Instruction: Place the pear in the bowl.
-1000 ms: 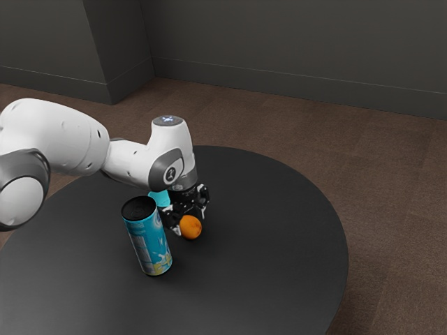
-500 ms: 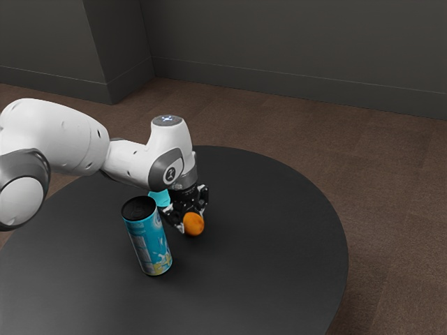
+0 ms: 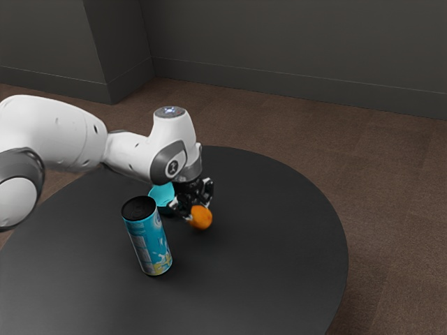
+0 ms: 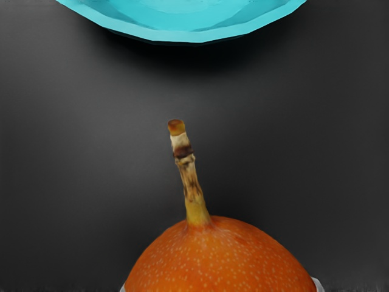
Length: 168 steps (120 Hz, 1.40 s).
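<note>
My gripper (image 3: 193, 209) is shut on the orange pear (image 3: 201, 217), holding it a little above the dark table, with a soft shadow below it. In the wrist view the pear (image 4: 219, 258) shows its speckled orange skin and brown stem, with small pale bits of the fingers at both its sides. The turquoise bowl (image 3: 161, 197) stands on the table behind the can and beside my hand, partly hidden by both. Its rim (image 4: 182, 34) faces the pear's stem across a gap in the wrist view.
A tall blue can (image 3: 148, 241) with a black lid stands close to the bowl, toward the front of the exterior view. The round black table (image 3: 279, 244) has its curved edge at the exterior view's right.
My hand has risen and shifted slightly toward the exterior view's right, carrying the pear up with it. More of the bowl has come into sight. The can has stayed put.
</note>
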Motion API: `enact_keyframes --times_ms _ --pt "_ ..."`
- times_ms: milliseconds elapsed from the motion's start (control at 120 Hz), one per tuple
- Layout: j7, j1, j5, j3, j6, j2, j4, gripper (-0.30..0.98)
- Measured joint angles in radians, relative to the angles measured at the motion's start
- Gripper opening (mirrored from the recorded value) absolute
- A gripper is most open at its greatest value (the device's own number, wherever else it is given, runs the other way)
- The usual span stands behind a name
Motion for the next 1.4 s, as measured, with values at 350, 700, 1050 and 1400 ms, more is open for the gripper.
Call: enact_keyframes --times_ms 350,700,1050,1400 --pt "-0.011 0.012 0.015 0.002 -0.03 -0.09 -0.001 -0.06" --pt "-0.007 0.071 0.019 0.006 -0.062 -0.111 0.0 -0.08" --pt "0.016 0.15 0.019 0.011 -0.07 -0.109 0.026 -0.06" --pt "0.043 0.178 0.016 0.011 -0.066 -0.045 0.072 -0.07"
